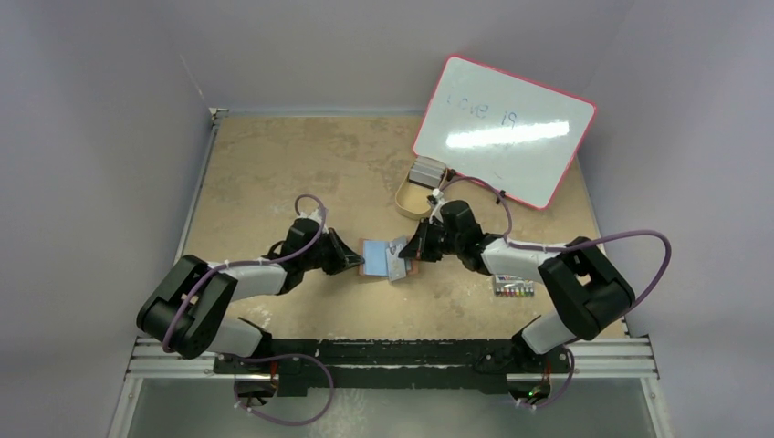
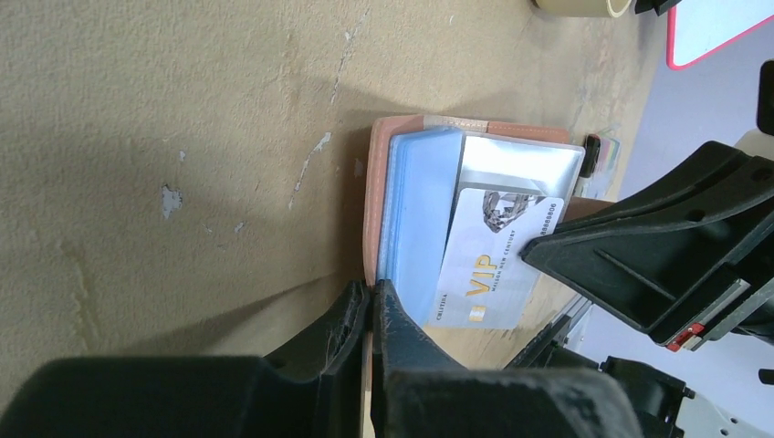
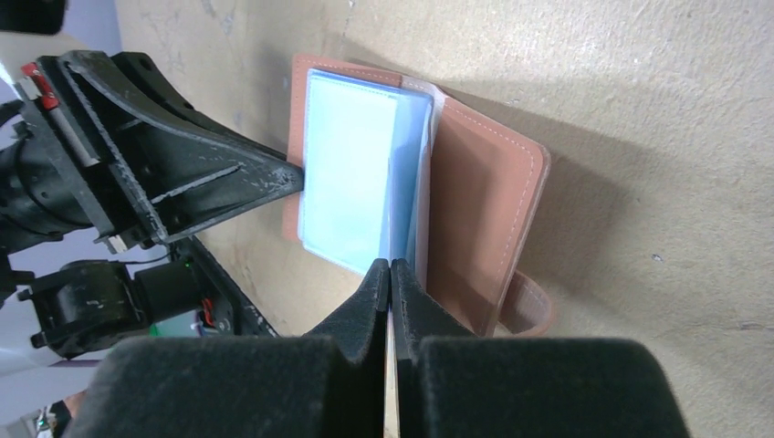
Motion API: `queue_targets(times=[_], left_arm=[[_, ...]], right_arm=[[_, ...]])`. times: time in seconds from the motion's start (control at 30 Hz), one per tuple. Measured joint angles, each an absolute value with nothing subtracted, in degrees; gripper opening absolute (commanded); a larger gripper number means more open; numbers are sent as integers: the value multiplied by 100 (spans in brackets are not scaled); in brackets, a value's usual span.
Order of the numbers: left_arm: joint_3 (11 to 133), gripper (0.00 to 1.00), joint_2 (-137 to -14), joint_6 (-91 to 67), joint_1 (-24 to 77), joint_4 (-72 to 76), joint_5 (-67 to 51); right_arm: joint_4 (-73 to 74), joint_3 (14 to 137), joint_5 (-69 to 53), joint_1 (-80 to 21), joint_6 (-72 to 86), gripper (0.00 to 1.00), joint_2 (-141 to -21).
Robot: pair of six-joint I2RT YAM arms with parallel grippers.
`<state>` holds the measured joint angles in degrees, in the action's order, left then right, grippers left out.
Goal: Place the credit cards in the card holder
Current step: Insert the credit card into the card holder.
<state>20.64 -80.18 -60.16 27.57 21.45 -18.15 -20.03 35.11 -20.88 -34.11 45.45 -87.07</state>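
The card holder point(image 3: 484, 201) looks like smooth, matt reddish-brown leather with a pale stitched seam along its edge, and its inner sleeves point(image 3: 351, 173) are clear bluish plastic with a soft gloss. The credit card point(image 2: 493, 265) is glossy whitish plastic with gold lettering, the silvery card point(image 2: 520, 164) beside it has a mirror-like sheen, and the left gripper point(image 2: 372, 290) and right gripper point(image 3: 390, 266) are matt black plastic, scuffed pale at the tips. The table point(image 2: 183, 109) is a matt, rough tan board, chipped and scratched in spots, while the whiteboard point(image 1: 507, 128) is smooth and glossy, catching the light.
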Motion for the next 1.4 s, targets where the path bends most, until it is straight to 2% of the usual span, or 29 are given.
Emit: queue_targets(times=[0.37,0.93,1.4], left_arm=[[2053,0,-8018,-5948,2757,2161,-1817],[1881,0,-8068,-5913,2757,2250,-1769],[1844,0,-8068,-5896,2779,2300,-1752]], right_arm=[[-2449,3323,-2270,-3227,4797,0,-8726],[-3312,3247,-2486,-3183,5236,0,-9415],[-3522,3253,-2528,-3181,5009,0,-9585]])
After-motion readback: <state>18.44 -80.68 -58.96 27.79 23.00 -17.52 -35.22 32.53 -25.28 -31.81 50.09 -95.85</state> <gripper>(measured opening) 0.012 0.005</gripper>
